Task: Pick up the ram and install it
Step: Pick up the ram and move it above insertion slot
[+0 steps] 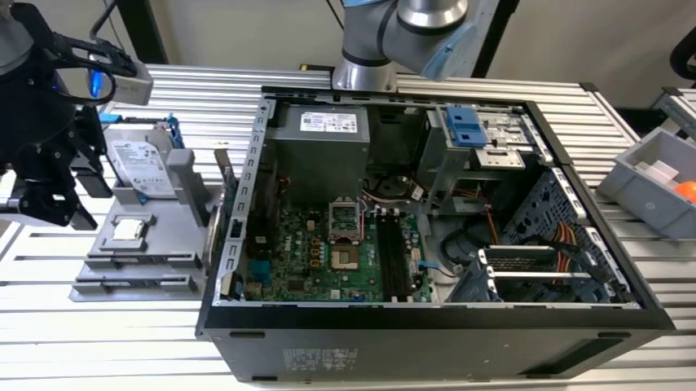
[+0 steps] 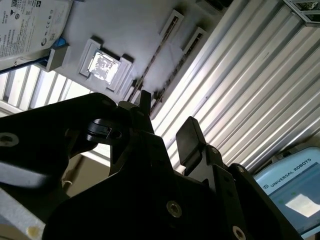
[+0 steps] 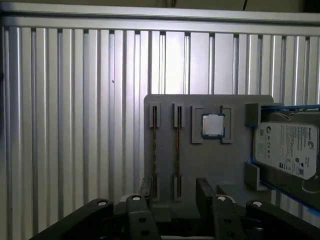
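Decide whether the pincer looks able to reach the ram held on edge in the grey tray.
Probably yes: the open pincer hangs over the ram in its tray, with nothing between them.

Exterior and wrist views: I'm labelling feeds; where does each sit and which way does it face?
Exterior view: high up, looking down into the computer case; arm and gripper show.
First wrist view: behind the gripper, facing the parts tray squarely.
Second wrist view: beside the gripper, seeing the tray obliquely.
Both wrist views share the silver chip.
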Controlling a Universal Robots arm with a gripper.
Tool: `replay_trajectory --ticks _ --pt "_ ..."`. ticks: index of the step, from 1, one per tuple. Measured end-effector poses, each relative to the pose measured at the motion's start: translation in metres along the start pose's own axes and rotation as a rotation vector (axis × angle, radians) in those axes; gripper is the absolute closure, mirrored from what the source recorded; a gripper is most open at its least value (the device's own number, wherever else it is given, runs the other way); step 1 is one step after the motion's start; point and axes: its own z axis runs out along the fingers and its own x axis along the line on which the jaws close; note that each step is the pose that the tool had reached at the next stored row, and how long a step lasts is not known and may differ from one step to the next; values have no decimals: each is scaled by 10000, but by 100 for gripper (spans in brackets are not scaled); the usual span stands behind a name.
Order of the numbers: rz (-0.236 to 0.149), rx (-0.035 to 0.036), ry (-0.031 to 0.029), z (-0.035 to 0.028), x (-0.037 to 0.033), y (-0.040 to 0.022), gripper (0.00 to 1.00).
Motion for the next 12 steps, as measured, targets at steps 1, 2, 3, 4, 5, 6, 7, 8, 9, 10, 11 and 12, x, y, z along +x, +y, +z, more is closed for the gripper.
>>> replay_trajectory --ticks 1,2,3,4,5,6,7,8,9,10,11,12 --pt "1 0 1 6 0 0 0" --pt "2 0 0 14 1 0 0" --pt "1 0 0 21 1 0 0" --pt "2 1 0 28 2 0 0" --pt "2 0 0 34 2 -1 0" --pt "2 0 0 41 2 -1 0" --pt "3 0 0 49 3 -1 0" --pt "3 0 1 56 4 -1 0" --pt "1 0 0 64 5 -2 0" --pt "2 1 -1 72 5 -2 0" --pt "2 0 0 79 6 -2 0" --pt "2 0 0 86 6 -2 0"
